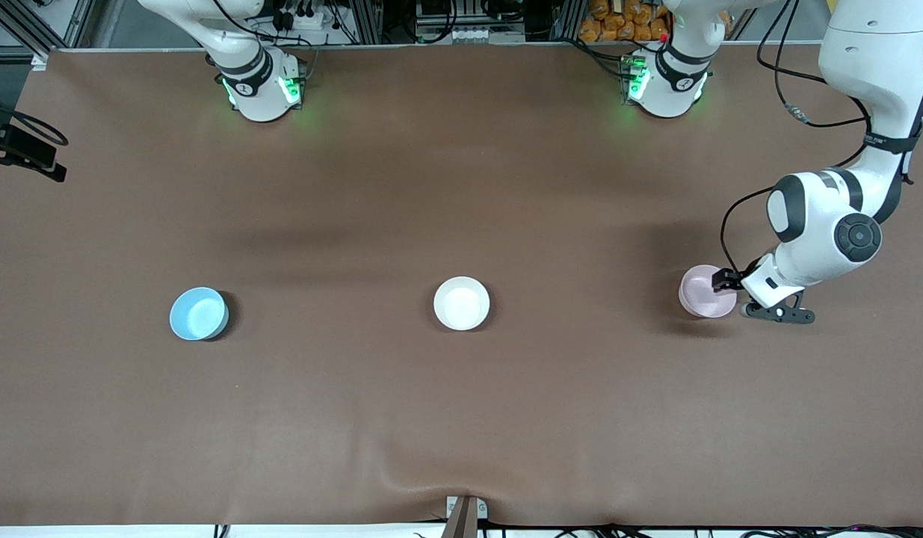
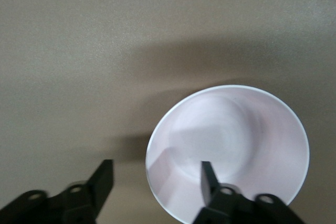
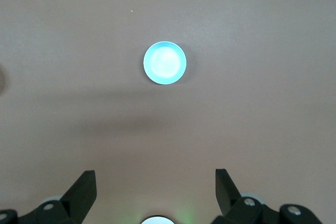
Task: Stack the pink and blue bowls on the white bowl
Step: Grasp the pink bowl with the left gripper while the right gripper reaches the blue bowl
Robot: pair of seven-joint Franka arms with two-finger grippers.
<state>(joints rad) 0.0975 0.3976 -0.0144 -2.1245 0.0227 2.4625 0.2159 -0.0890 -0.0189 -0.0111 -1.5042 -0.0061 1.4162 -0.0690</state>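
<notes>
The pale pink bowl [image 1: 704, 290] stands upright at the left arm's end of the table. My left gripper [image 1: 730, 287] is open and low at its rim. In the left wrist view one finger [image 2: 208, 174] is inside the pink bowl [image 2: 231, 140], the other finger [image 2: 102, 177] is outside it, and my left gripper [image 2: 156, 167] straddles the rim. The white bowl [image 1: 461, 302] stands mid-table. The light blue bowl [image 1: 199, 313] stands toward the right arm's end. My right gripper [image 3: 155, 174] is open and empty, high over the table, with the blue bowl [image 3: 165, 63] far below it; it is at the left edge of the front view.
A brown mat [image 1: 461, 418] covers the table, with a wrinkle by a clamp [image 1: 465, 515] at the near edge. The three bowls stand in one row, wide apart.
</notes>
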